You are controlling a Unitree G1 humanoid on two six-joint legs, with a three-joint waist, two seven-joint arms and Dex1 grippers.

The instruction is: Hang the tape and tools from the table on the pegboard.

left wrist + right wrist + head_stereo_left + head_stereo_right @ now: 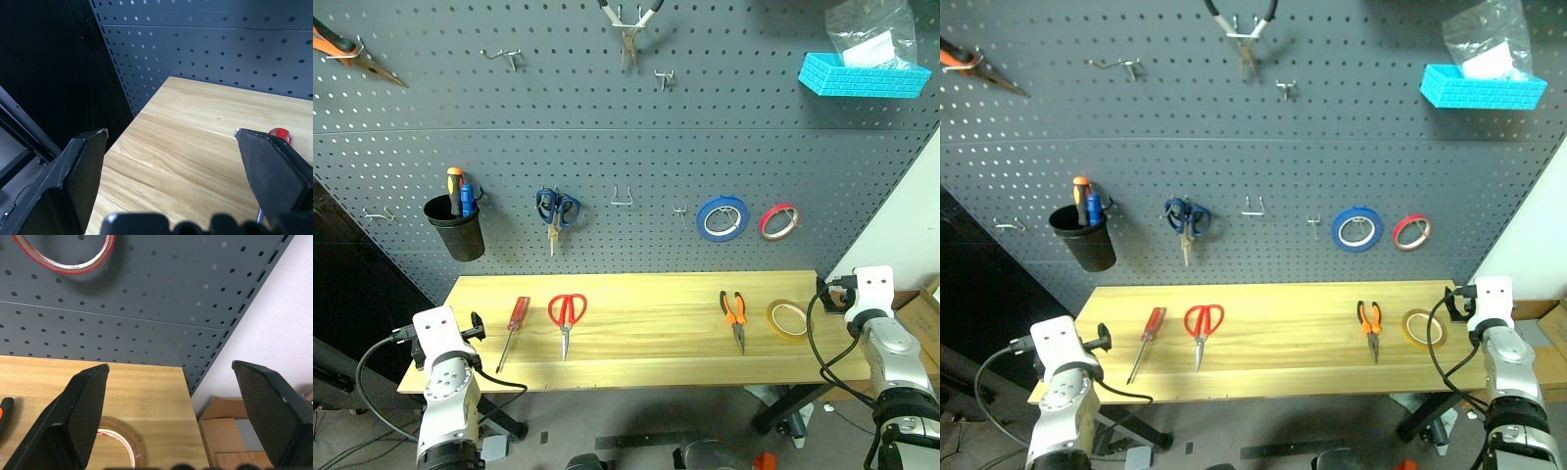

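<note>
On the light wooden table [636, 367] lie, from left to right, a red-handled screwdriver [514, 328], red scissors [566, 318], orange-and-black pliers [735, 316] and a tan roll of tape [788, 318]. Behind the table rises the dark grey pegboard [607, 147]. My left gripper [171, 132] is open over the table's left end, with the screwdriver's red handle [280, 134] just beside one finger. At the table's right end my right gripper [170, 364] is open too, the tape [122, 443] lying low between its fingers. Neither gripper holds anything.
The pegboard carries a black cup of screwdrivers [455, 227], blue scissors [556, 209], a blue roll [722, 217], a red roll [779, 220], a blue basket [864, 75], pliers [628, 29] and bare hooks [623, 199]. A cardboard box [230, 431] stands right of the table.
</note>
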